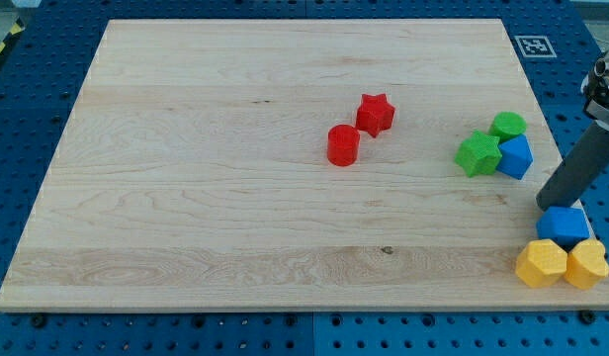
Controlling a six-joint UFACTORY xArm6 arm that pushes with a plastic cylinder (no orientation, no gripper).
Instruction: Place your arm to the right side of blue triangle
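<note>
The blue triangle (pixel 516 156) lies near the board's right edge, touching a green star (pixel 478 153) on its left and a green cylinder (pixel 508 125) above it. My dark rod comes down from the view's right edge. My tip (pixel 545 204) rests on the board to the right of and a little below the blue triangle, a small gap apart from it. The tip is just above the upper left corner of a blue cube (pixel 564 225).
Two yellow blocks (pixel 541 263) (pixel 587 264) sit side by side below the blue cube at the board's bottom right corner. A red star (pixel 376 114) and a red cylinder (pixel 343 144) lie near the board's middle. The wooden board (pixel 206 198) rests on a blue pegboard table.
</note>
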